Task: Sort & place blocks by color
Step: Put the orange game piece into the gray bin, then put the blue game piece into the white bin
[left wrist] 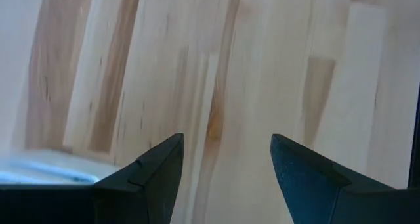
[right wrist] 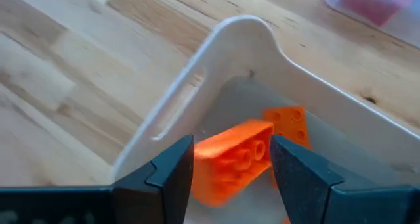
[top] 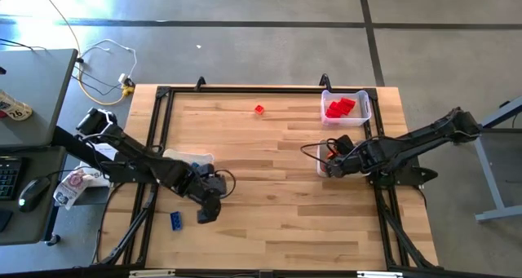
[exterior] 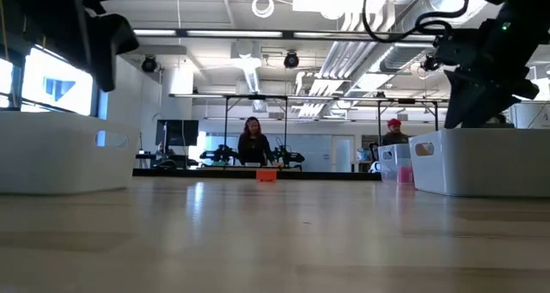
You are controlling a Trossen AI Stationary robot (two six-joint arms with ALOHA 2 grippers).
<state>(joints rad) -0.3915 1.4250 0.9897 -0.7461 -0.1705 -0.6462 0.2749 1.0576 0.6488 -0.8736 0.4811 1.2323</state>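
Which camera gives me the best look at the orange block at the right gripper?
Right wrist view: the orange block fills the gap between the right gripper fingers, over the white bin. Low and left wrist views don't show it.

Orange blocks (right wrist: 239,159) in white bin (right wrist: 197,86); red block (top: 259,109) alone.

Tabletop (top: 269,205) is pale wood in strips, some honey, some nearly cream, with a black frame around it. Orange blocks (right wrist: 243,158) sit in a white bin (right wrist: 216,60), studs on top. A clear bin (top: 364,113) holds bright red blocks (top: 340,107), and one more red block (top: 259,109) lies alone on the wood. A blue block (top: 176,221) too. Both arms and the right gripper (right wrist: 230,178) are matte black.
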